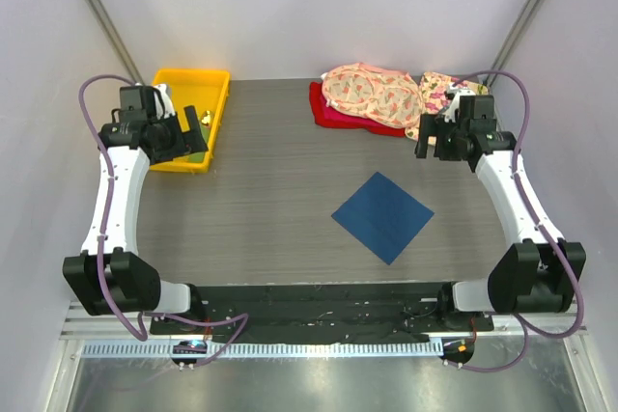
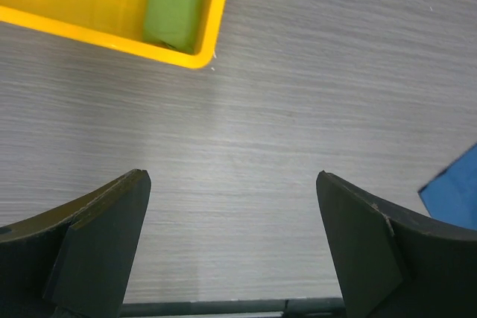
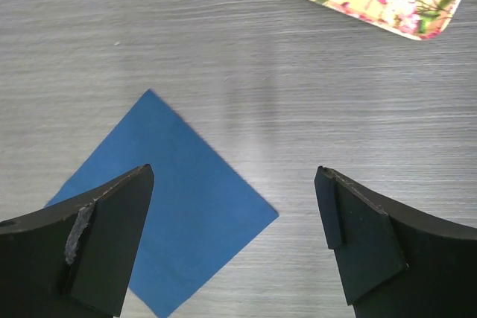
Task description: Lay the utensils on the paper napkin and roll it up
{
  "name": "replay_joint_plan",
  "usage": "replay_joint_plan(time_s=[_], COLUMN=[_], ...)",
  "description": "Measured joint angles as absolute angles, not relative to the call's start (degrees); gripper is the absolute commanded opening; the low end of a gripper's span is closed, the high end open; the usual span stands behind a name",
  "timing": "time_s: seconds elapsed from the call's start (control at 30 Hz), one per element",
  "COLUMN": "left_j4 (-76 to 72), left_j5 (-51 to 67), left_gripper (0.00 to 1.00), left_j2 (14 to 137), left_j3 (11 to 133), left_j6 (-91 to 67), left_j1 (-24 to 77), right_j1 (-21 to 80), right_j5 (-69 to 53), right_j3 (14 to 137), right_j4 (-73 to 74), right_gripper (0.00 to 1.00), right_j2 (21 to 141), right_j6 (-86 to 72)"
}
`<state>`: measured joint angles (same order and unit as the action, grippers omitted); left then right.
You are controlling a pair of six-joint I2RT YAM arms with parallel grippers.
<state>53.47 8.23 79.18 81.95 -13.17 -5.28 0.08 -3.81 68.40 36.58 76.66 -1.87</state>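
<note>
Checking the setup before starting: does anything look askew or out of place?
The paper napkin lies flat but turned cornerwise to the table. The floral cloths are heaped loosely over a red cloth at the far edge. Nothing looks spilled or damaged.

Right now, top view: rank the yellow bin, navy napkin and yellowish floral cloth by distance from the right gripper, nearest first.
From the right gripper:
1. Yellowish floral cloth: far right corner, just beyond the gripper.
2. Navy napkin: mid-table, toward the arm bases.
3. Yellow bin: far left corner, across the table.
</note>
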Motion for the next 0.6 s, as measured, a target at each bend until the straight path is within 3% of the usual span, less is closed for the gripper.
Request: replay_joint_plan(time_s=[0.6], left_j4=[42.52], left_j5=[-4.67], left_gripper=[1.00], left_j2=[83.05], left_j3=[87.37], left_j6=[-13.13], left_j1=[-5.28], right_j1=[-6.96], right_j5=[4.78], right_j3=[97.17], right_j4=[37.28], right_gripper=[1.00], right_j2=[106.54], right_j6=[-7.46])
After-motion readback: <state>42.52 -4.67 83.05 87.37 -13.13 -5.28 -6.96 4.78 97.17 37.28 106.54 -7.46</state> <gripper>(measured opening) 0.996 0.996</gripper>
